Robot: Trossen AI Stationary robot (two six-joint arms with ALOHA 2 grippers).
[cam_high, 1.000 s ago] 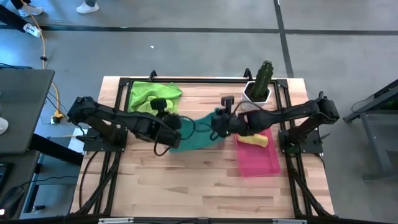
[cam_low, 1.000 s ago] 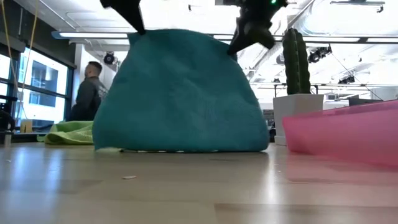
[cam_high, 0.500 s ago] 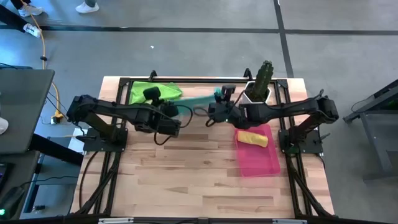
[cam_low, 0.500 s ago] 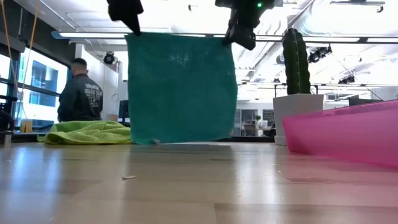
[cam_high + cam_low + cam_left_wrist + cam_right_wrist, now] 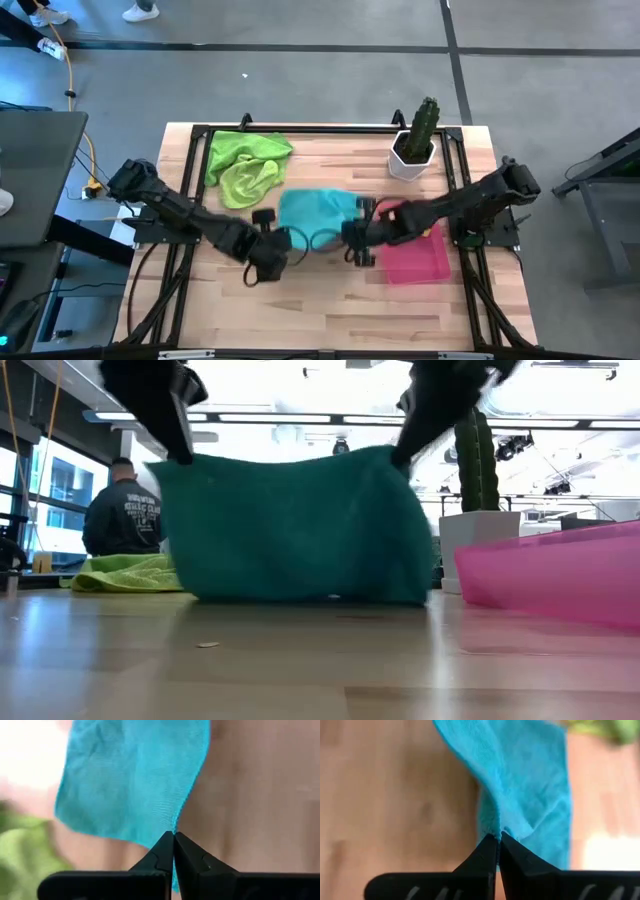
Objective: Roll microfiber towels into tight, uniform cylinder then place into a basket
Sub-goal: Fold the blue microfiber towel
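The teal microfiber towel point(image 5: 318, 208) slopes from the table up to my two grippers, and its near edge is stretched between them. My left gripper point(image 5: 174, 834) is shut on one near corner and my right gripper point(image 5: 498, 836) on the other. In the low view the towel point(image 5: 295, 530) hangs like a curtain with its bottom on the wood. A lime green towel lies crumpled at the far left. The pink basket point(image 5: 420, 258) sits at the right, partly under my right arm. My left gripper pinches the towel's near left corner point(image 5: 175, 827) between its two fingertips, slanting down from the near side. That corner is lifted; the cloth runs away from it down to the table. My right gripper pinches the towel's near right corner point(image 5: 496, 831) between its two fingertips, slanting down from the near side. The cloth bunches into a fold at the tips. That corner is lifted, and the edge point(image 5: 290, 460) between both grippers sags only slightly.
A white pot with a green cactus point(image 5: 415, 140) stands at the far right, behind the basket. A black frame point(image 5: 300, 128) runs along the far edge. Bare wood point(image 5: 320, 300) lies on the near side. A person point(image 5: 125, 515) stands in the room beyond.
Both grippers swung to the far side and lifted the teal towel clear, so that it hung flat. They have since come toward the near edge and down. The towel's lower part now lies on the table while the held edge stays raised.
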